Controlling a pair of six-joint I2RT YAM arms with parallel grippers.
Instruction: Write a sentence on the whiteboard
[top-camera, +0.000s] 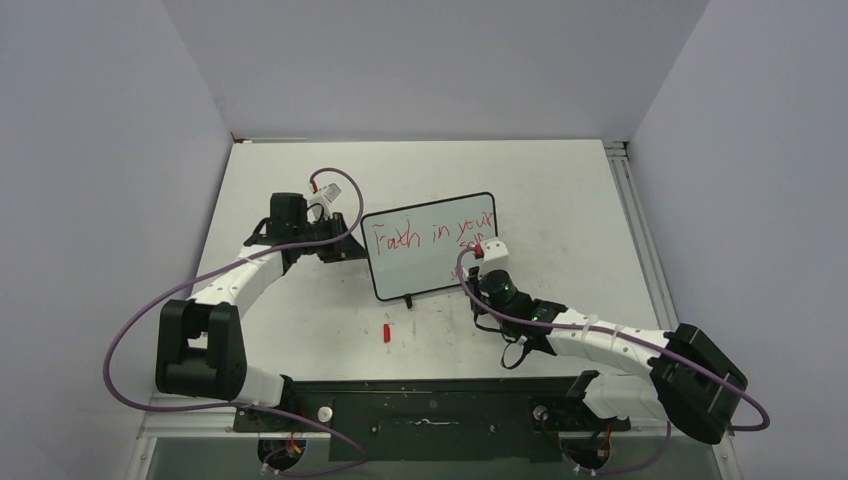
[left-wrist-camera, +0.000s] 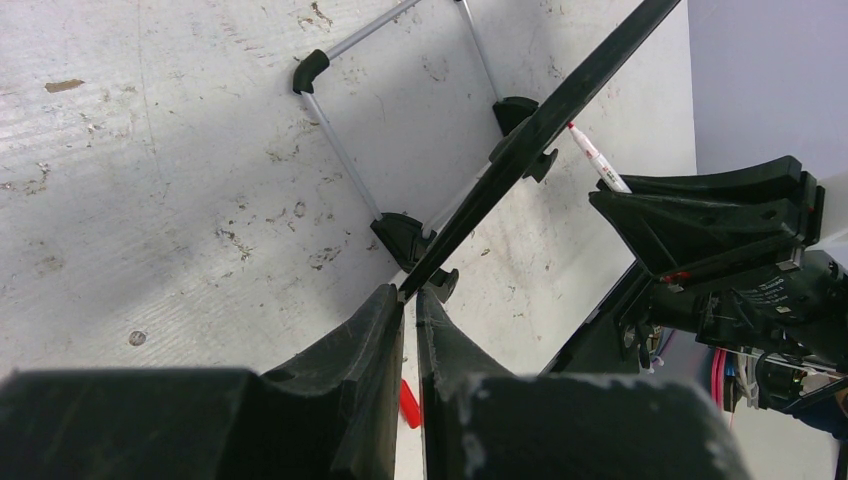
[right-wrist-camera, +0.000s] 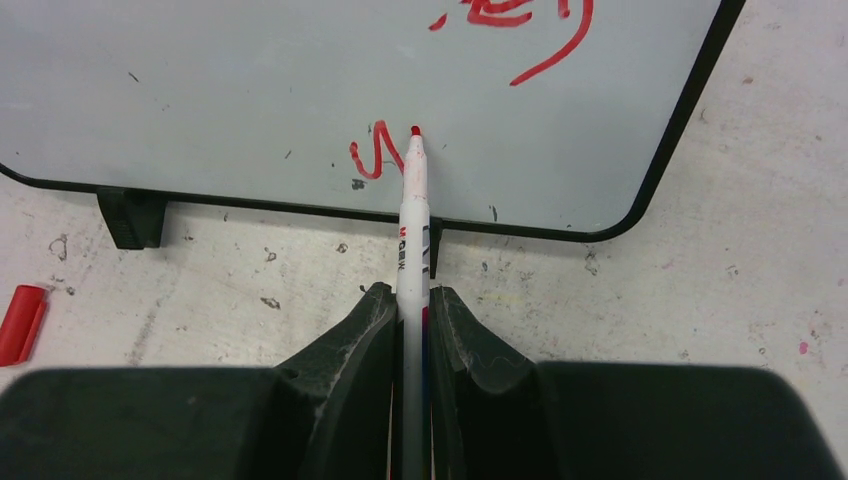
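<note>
From above, we see the board (top-camera: 430, 245) standing near the middle of the table (top-camera: 560, 190), its face turned toward the arm bases, with red words (top-camera: 425, 236) slanting across its upper part. The left gripper (top-camera: 352, 250) meets the board's left edge, and the right gripper (top-camera: 487, 262) reaches in at its lower right corner, covering the end of the writing there. A red cap (top-camera: 386, 331) lies on the table just in front of the board, between the two arms. In the left wrist view the board shows edge-on as a dark bar, and the left fingers are clenched on its frame. Behind it a wire stand (left-wrist-camera: 340, 150) rests on the scuffed tabletop, and the right gripper looms at the right with the marker (left-wrist-camera: 595, 158) slanting toward the board's face. In the right wrist view, the right fingers are clamped on the marker's barrel. Its red tip touches the board low down, just beside a short red stroke, with larger strokes above. A black foot (right-wrist-camera: 132, 217) sits under the board's lower edge at the left, and the cap lies at the far left of that view.
</note>
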